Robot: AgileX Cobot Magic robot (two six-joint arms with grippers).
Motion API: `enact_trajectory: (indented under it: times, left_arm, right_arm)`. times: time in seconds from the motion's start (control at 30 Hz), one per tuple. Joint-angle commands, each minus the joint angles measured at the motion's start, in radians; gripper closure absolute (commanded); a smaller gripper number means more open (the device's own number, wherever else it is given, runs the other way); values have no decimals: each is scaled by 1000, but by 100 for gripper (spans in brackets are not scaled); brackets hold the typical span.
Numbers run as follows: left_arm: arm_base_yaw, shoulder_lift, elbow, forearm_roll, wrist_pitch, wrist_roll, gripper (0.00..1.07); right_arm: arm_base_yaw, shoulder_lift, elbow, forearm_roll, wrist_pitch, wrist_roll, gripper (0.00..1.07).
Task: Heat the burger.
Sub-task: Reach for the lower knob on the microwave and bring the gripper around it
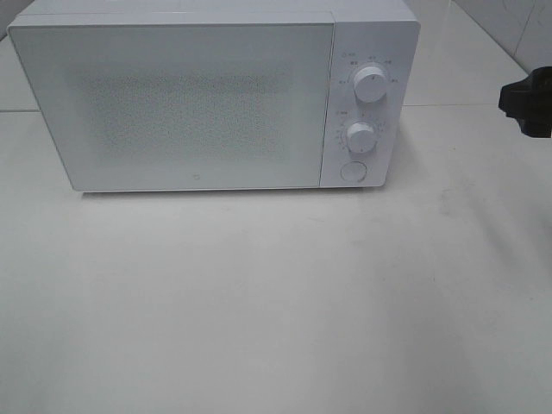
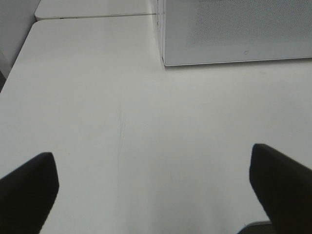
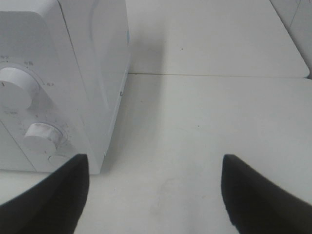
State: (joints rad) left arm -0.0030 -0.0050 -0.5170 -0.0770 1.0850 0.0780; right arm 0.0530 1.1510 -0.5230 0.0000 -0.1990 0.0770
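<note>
The burger is out of view in all three views. A white microwave [image 1: 198,99] stands at the back of the white table [image 1: 276,302] with its door shut. My left gripper [image 2: 151,163] is open and empty over bare table, with the microwave's lower left corner [image 2: 165,61] ahead of it. My right gripper [image 3: 155,163] is also open and empty, just right of the microwave's control panel [image 3: 34,122]. In the exterior high view only a black part of the right arm [image 1: 528,99] shows at the right edge.
The control panel carries two round knobs [image 1: 370,84] [image 1: 360,135] and a round button [image 1: 352,171] below them. A seam between two tabletops [image 3: 214,75] runs under the microwave. A tiled wall [image 1: 517,26] rises at the far right.
</note>
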Motion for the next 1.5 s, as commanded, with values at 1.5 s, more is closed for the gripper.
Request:
enact_trajectory:
  times: [1.5]
  left_arm:
    - [2, -17, -1, -3, -13, -6, 6]
  right_arm:
    - [741, 556, 124, 887, -1020, -450, 33]
